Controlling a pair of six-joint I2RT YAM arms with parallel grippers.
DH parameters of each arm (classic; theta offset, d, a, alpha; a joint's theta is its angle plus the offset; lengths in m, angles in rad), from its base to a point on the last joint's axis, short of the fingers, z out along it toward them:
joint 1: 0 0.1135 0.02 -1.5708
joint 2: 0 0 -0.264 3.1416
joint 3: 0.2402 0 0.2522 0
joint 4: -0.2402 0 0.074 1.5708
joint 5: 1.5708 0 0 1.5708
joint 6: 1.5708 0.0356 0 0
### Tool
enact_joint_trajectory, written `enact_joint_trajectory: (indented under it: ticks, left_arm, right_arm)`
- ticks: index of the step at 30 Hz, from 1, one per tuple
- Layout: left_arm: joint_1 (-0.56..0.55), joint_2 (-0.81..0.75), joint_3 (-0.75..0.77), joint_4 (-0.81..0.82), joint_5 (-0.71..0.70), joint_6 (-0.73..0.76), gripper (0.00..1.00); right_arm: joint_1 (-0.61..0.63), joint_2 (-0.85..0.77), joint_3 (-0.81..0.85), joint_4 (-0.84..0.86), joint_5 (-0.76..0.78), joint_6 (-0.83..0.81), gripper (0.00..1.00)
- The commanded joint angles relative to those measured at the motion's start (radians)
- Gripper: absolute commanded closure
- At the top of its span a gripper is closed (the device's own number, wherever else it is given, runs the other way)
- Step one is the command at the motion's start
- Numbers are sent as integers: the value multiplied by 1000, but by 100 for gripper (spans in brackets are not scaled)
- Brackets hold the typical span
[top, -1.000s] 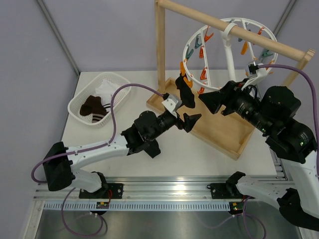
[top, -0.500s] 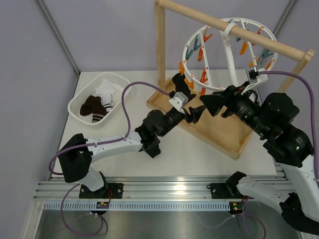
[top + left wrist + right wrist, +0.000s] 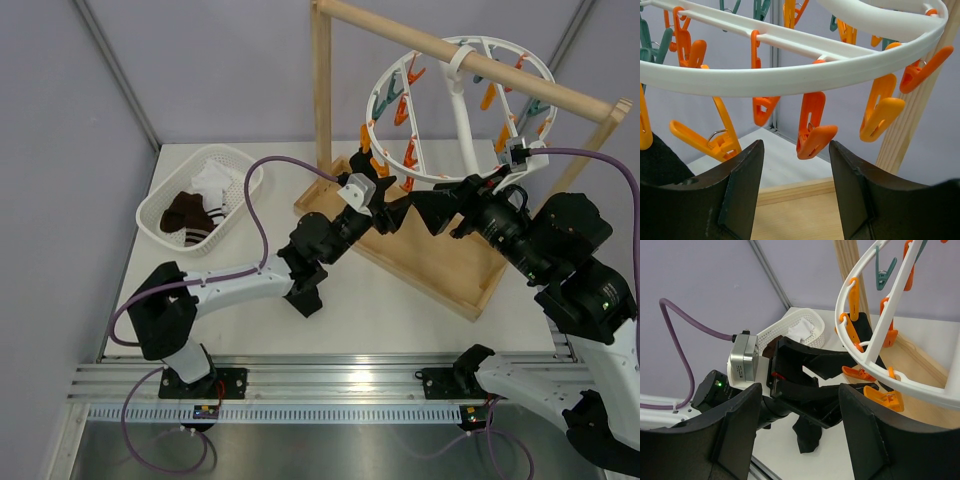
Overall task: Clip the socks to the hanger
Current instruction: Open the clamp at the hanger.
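Left gripper [image 3: 795,150] now nearer beneath the hanger [image 3: 790,82], jaws narrower.

Black sock [image 3: 807,439] (middle) behind left gripper [image 3: 837,390]

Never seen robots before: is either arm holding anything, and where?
Nothing is held. The left tool and right tool are both open and empty.

I read the hanger [image 3: 455,110] as white, with orange clips [image 3: 812,132] and teal clips [image 3: 883,267]. The hanging sock [image 3: 807,437] is black. The basket [image 3: 160,225] is white and holds a dark brown sock [image 3: 185,212] and a black-striped white sock [image 3: 200,237].
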Motion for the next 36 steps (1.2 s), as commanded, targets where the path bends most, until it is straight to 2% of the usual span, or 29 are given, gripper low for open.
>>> enact_joint_trajectory:
  ticks: [1,7,15,19,30,36]
  left_arm:
    - [2,15,42,124,2,-10,43]
    - [2,38,60,141,7,-13,46]
    - [2,31,56,151,16,-39,64]
    - [2,-8,36,119,24,-48,70]
    - [2,-170,8,-146,183,-77,72]
    - [2,-221,-7,-229,254,-62,73]
  right_arm:
    - [7,1,-1,29,9,-20,29]
    - [7,4,6,19,7,-18,29]
    - [6,3,3,16,20,-18,29]
    - [7,18,-8,20,15,-23,29]
    - [7,45,-63,60,-3,-57,29]
    - [7,50,-86,72,44,-71,30]
